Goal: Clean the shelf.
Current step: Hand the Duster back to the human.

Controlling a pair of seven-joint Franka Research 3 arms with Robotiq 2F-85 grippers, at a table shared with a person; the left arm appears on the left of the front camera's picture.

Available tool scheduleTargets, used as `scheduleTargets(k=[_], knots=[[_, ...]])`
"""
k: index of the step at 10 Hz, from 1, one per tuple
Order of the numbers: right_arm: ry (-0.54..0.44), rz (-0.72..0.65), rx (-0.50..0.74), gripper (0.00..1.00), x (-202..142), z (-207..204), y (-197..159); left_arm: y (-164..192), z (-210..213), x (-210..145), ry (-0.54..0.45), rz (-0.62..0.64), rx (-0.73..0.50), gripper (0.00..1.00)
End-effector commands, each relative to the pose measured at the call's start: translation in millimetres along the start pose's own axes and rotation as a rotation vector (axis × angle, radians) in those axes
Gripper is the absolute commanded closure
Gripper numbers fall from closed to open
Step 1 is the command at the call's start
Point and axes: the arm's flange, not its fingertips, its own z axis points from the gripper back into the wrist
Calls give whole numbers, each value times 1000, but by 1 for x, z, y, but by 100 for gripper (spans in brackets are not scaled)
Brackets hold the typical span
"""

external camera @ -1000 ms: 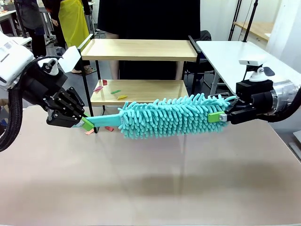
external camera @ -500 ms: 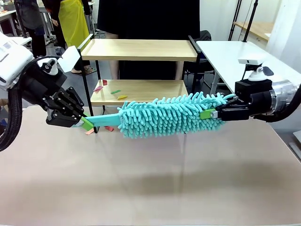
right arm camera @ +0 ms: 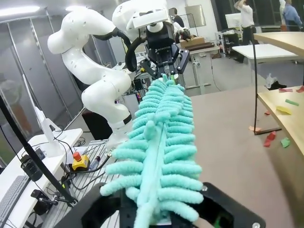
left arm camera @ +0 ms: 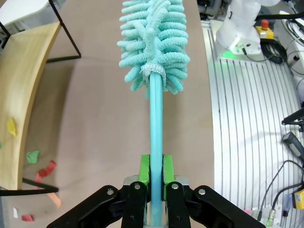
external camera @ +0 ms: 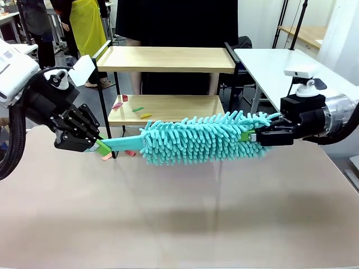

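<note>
Left pincer (external camera: 100, 147) clamps the turquoise plastic handle of the fluffy microfibre duster (external camera: 196, 137); right pincer (external camera: 249, 136) is closed on its tip. The two-tier wooden shelf (external camera: 168, 59) stands behind, paper scraps (external camera: 137, 109) on its lower board. Release the tip, then sweep level.

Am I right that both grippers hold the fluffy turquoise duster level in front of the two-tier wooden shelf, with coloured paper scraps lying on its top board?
Not quite: the coloured paper scraps lie on the lower board, and the top board is bare, as the front view shows. The rest holds: the left gripper clamps the handle and the right gripper grips the tip of the fluffy turquoise duster, level before the two-tier wooden shelf.
</note>
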Motion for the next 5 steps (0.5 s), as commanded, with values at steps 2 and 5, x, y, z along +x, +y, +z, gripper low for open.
scheduleTargets(k=[2,5], knots=[[-13,61,23,100,-4,-9,15,-1,-1,4,-35,-19,-2,87],[2,15,-2,100,1,0,1,-5,5,6,-50,-4,-30,29]])
